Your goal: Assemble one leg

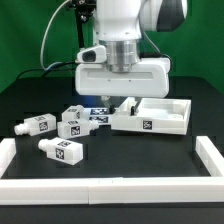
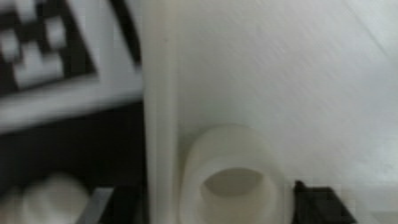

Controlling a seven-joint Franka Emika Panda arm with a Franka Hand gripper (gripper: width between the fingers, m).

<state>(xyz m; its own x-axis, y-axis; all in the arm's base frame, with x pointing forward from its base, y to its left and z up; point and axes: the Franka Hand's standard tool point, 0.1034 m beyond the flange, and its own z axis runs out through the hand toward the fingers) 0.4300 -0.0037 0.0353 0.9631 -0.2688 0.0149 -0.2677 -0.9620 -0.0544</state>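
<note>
The white tabletop [image 1: 152, 116] lies at the centre right of the table, open side up. My gripper [image 1: 124, 104] is lowered over its corner on the exterior view's left. In the wrist view the tabletop wall [image 2: 267, 90] and a round corner socket [image 2: 233, 182] fill the space between my fingertips [image 2: 102, 206], with my gripper [image 2: 210, 204] closed on that corner; a dark gap shows beside one finger. Four legs lie loose to the exterior view's left: one leg [image 1: 35, 125], one leg, one leg [image 1: 73, 124] and one leg [image 1: 62, 152]. No leg is in my jaws.
A white rail [image 1: 110, 186] borders the table's front, with side rails [image 1: 8, 150] at both ends. The marker board [image 1: 98, 113] lies behind the legs, next to the tabletop. A tagged surface [image 2: 54, 55] and a blurred white shape [image 2: 50, 196] show beside the tabletop in the wrist view.
</note>
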